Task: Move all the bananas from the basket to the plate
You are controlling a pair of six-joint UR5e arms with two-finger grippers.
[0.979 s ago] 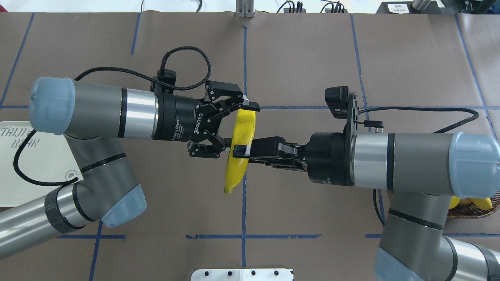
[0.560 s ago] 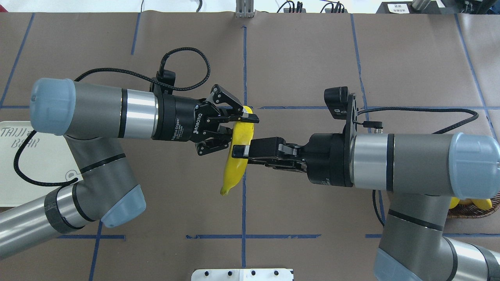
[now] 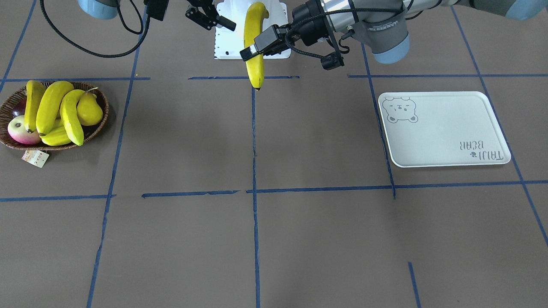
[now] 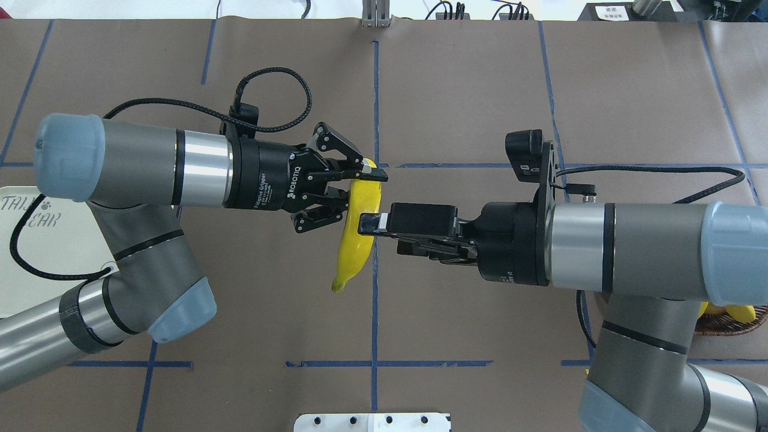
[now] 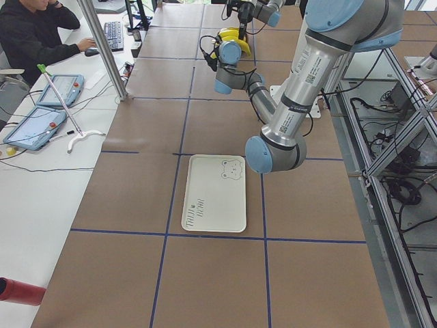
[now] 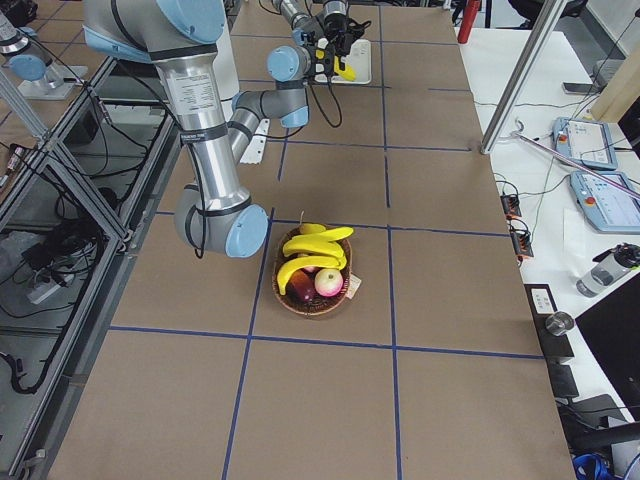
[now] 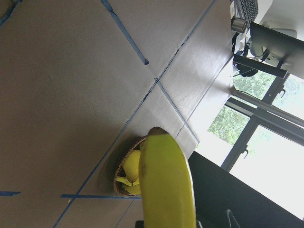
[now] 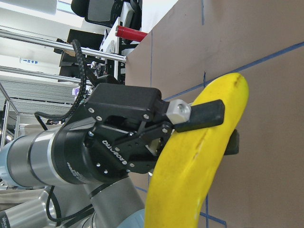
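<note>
- L end effector [image 4: 361, 191]: closed tight on one banana [image 4: 354, 243], a finger on each side. L wrist view shows that fruit filling lower centre.
- Banana is held roughly level in the air over mid worktop [image 3: 299, 235], clear of the surface, above a blue tape line [image 3: 254, 141].
- R end effector [image 4: 367, 224]: jaws spread, nothing gripped. Fingertips sit close beside banana's middle, opp. side from L. Touching or not, can't tell.
- Basket [image 3: 64, 147]: on worktop at robot's R side, well apart from held fruit. Four more bananas [image 3: 51, 107] lie in it, w/ a yellow pear [image 3: 90, 109] against them and a red-and-pale round fruit [image 3: 20, 130] by the rim. Paper tag [image 3: 35, 158] lies on worktop just beside the rim.
- Plate [image 3: 445, 132]: flat on worktop at robot's L side, bear face + "TAIJI BEAR" print facing up, well apart from basket and from held banana.
- Person [image 5: 31, 34] seated past the worktop's far edge, seen in L side view.
</note>
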